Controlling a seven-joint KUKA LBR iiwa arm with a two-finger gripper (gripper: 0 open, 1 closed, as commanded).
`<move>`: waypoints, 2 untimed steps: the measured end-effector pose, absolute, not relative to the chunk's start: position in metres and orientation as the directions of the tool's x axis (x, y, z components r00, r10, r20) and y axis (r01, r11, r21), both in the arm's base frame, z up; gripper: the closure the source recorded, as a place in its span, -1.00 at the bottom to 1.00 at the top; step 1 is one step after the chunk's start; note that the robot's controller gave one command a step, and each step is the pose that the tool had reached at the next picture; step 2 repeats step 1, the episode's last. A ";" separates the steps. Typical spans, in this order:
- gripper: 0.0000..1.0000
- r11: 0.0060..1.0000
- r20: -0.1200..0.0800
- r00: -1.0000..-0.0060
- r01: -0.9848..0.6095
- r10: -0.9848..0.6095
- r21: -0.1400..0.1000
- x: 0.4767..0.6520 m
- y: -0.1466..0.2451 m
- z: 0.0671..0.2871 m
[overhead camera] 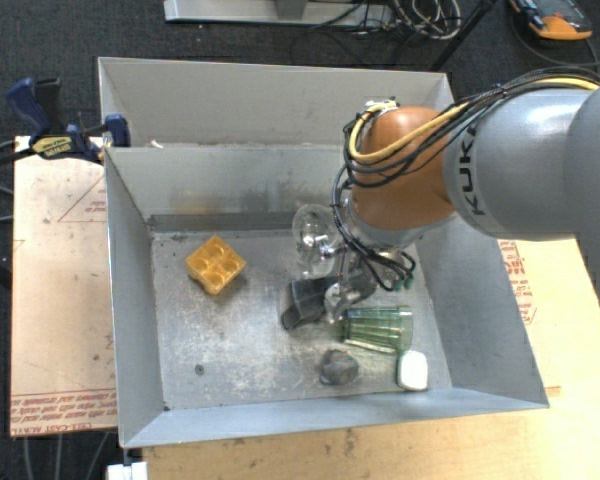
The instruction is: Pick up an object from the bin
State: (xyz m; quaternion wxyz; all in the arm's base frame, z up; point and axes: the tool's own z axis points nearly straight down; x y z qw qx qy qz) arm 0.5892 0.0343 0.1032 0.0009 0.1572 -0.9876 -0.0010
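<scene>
Grey metal bin [130,298] holds six loose items by count. The gripper [342,290] stands low toward the right wall, just beside a black angular piece [304,306]. Whether the claw is wide or narrow cannot be told under the orange wrist cover [400,168].

Recommendation: centre on the black piece and descend straight, since a clear rounded item [310,230] and a green ribbed block [378,328] crowd it.

Grey lump [338,368] and white piece [413,370] lie by the front edge. Yellow block [216,264] sits well apart, leftward.

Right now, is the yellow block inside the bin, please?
Inside: the block rests on the bin floor, near its left wall.
</scene>
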 end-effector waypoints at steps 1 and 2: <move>1.00 0.899 0.002 -0.899 -0.437 -0.437 0.002 0.568 0.002 0.229; 1.00 0.899 0.002 -0.899 -0.437 -0.437 0.002 0.568 0.002 0.229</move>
